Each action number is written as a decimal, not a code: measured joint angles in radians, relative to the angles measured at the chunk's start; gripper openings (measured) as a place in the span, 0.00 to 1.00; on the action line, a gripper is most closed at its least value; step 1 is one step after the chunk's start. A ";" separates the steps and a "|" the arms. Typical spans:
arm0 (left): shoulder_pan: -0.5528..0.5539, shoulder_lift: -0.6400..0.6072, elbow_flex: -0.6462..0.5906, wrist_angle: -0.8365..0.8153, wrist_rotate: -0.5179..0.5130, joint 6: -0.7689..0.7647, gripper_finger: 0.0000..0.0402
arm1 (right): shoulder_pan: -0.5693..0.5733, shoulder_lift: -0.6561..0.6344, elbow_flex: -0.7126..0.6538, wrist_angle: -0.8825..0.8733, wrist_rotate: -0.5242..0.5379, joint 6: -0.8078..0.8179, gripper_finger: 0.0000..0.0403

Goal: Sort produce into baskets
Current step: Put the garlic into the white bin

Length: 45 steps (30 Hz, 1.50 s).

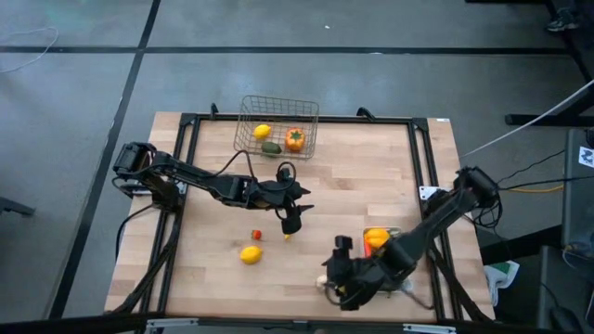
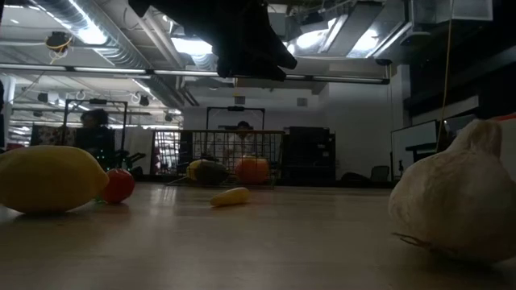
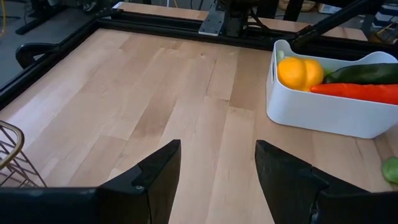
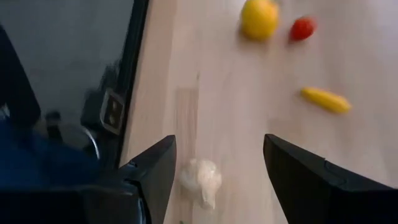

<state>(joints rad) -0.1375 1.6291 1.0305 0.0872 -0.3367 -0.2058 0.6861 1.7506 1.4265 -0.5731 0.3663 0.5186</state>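
White garlic between the right tool's parted empty fingers, left tool likewise wide.

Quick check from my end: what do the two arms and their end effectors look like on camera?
Both arms are black, slim and jointed, with black cables along them. The left end effector and the right end effector each have two broad, flat, matte black fingers with angled inner edges. No markings show.

No words, numbers or signs to read anywhere. Nothing written on the table, the wire basket or the white tray.
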 joint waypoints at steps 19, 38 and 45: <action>0.000 0.000 0.000 -0.001 0.000 -0.002 0.50 | -0.028 0.214 0.000 0.043 -0.185 -0.079 0.60; 0.000 0.000 0.000 -0.002 0.000 -0.003 0.50 | -0.067 0.235 0.000 -0.002 -0.236 -0.079 0.60; 0.000 0.000 0.000 -0.002 0.000 -0.004 0.50 | -0.074 0.283 0.000 0.004 -0.273 -0.080 0.60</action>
<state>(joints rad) -0.1375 1.6291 1.0306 0.0855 -0.3367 -0.2100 0.6121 2.0340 1.4269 -0.5691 0.0932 0.4390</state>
